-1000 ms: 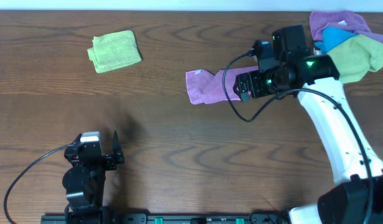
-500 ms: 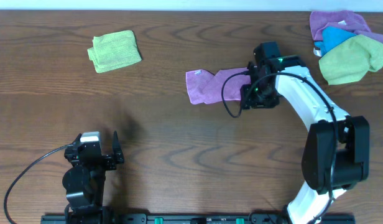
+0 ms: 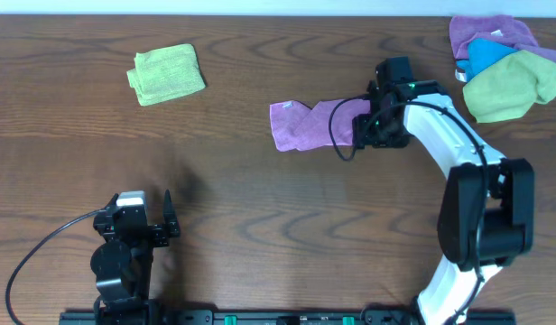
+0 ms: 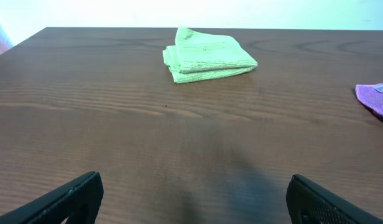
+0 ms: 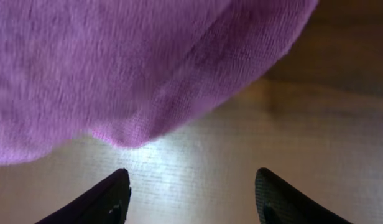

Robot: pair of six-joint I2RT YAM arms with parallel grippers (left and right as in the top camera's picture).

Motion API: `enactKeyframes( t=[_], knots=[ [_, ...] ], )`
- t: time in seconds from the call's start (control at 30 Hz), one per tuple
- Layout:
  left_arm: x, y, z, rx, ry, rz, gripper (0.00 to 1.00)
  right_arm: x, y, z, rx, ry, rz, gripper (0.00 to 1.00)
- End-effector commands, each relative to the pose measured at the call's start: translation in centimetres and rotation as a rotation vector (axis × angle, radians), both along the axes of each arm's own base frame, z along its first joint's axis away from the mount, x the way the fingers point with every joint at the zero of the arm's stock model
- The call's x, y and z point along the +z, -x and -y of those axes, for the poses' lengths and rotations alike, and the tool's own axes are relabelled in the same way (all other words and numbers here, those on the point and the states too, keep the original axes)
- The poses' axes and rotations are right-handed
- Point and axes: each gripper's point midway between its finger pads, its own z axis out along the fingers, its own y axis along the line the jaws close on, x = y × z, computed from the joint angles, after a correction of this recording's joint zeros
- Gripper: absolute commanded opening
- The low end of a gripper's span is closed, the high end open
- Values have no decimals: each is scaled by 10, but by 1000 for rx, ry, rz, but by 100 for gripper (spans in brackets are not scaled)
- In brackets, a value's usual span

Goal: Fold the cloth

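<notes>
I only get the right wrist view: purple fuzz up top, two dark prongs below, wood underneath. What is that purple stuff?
Observer: It's the cloth, lying as a crumpled strip near the middle of the table.
Operator: Is anything else lying on there?
Observer: Yes, a folded green cloth sits toward the far left corner, well apart from the purple one.

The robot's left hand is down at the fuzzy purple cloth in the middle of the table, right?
Not quite: it is the right hand at the magenta-purple terry cloth. The overhead view shows the left hand parked far from it.
</notes>
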Motion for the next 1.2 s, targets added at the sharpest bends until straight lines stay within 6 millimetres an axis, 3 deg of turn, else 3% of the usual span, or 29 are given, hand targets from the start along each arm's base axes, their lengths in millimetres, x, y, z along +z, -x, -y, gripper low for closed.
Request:
enactKeyframes(
  t=[0.0,0.27,0.57,0.8,0.93,1.03,1.1,1.17],
  knots=[
    [-14,1,3,-23,-12,-33,95,-1,-6,4,-10,-33,14,65],
    [-14,1,3,-23,-12,-32,96,3,-20,8,-111,-287,22,63],
    [-14,1,3,-23,-12,-32,95,-4,-25,11,-122,-306,26,61],
    [-14,1,3,-23,-12,-32,95,-24,-24,4,-145,-360,-22,56],
    [-14,1,3,-23,-12,-32,95,-28,-21,3,-149,-358,-40,44],
    [-14,1,3,-23,-12,-32,96,-28,-22,3,-154,-360,-41,24],
    [-14,1,3,-23,-12,-32,95,-28,-22,2,-157,-366,-42,4],
    [-14,1,3,-23,-12,-33,95,-26,-23,0,-170,-385,-45,2]
  ],
)
